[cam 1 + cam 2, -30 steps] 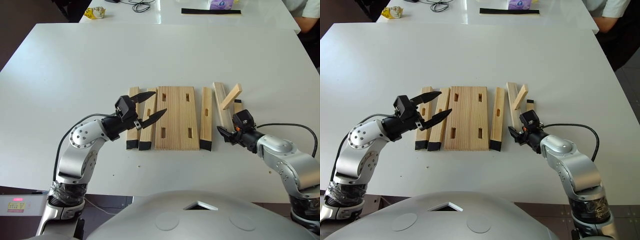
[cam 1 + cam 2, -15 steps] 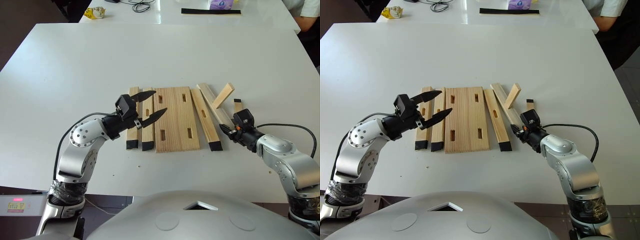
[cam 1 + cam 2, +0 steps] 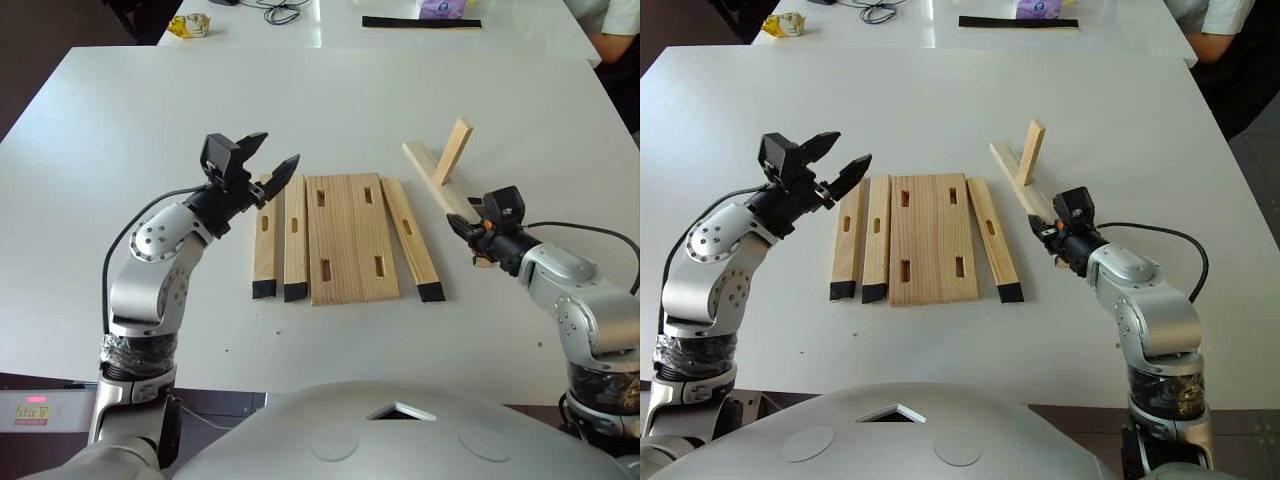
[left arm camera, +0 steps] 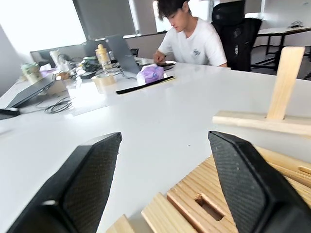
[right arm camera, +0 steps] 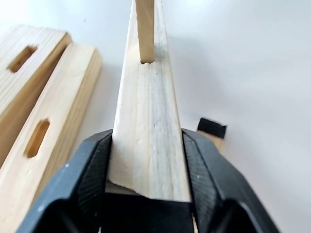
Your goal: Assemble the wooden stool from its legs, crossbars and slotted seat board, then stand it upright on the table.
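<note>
On a white table (image 3: 150, 100), the slotted seat board (image 3: 350, 238) lay flat at the centre. The outer left leg (image 3: 265, 235) and inner left leg (image 3: 294, 238) lay side by side just to its left, and the right leg (image 3: 410, 238) just to its right. Farther right, the right gripper (image 3: 464, 226) was clamped on the near end of a fourth leg (image 3: 418, 162) — a crossbar (image 3: 457, 150) stood up out of its slot. The left gripper (image 3: 278, 150) hung above the far ends of the two left legs — fingers spread wide, holding nothing.
</note>
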### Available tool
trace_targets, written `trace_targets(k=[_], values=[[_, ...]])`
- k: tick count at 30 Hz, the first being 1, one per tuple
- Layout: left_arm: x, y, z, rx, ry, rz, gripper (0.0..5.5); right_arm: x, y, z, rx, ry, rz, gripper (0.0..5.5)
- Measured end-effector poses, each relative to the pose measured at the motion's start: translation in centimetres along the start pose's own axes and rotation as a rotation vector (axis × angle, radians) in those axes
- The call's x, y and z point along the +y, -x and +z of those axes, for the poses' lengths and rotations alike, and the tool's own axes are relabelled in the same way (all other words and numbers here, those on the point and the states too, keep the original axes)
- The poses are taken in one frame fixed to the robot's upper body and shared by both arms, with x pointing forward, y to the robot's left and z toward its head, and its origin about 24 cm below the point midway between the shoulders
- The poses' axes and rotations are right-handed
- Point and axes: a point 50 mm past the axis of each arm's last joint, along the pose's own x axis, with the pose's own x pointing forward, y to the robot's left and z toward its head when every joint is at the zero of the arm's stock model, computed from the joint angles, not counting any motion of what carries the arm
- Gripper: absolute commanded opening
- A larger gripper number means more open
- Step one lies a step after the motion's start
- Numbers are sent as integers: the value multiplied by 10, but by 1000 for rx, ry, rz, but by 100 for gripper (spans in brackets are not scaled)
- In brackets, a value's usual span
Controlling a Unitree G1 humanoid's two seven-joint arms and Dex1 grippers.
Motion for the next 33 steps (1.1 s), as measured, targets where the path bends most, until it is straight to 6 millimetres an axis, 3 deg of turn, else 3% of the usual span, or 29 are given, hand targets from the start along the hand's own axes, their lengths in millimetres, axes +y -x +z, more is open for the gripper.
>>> trace_targets(k=[7,11,13,17,27,33], values=[[13,-6,-2,49,-12,105,331,-4,-5,11,-52,-17,5,207],[15,-9,-2,26,38,82,331,0,-6,43,-211,-91,126,207],[12,-13,6,-28,86,25,331,6,-4,67,-334,-170,272,207],[10,-18,20,-114,174,-58,331,11,4,90,-427,-240,486,206],[-16,-11,84,-336,431,-623,331,-1,32,129,-487,-195,919,206],[-10,-12,103,-426,590,-679,331,-1,41,138,-507,-163,1044,206]])
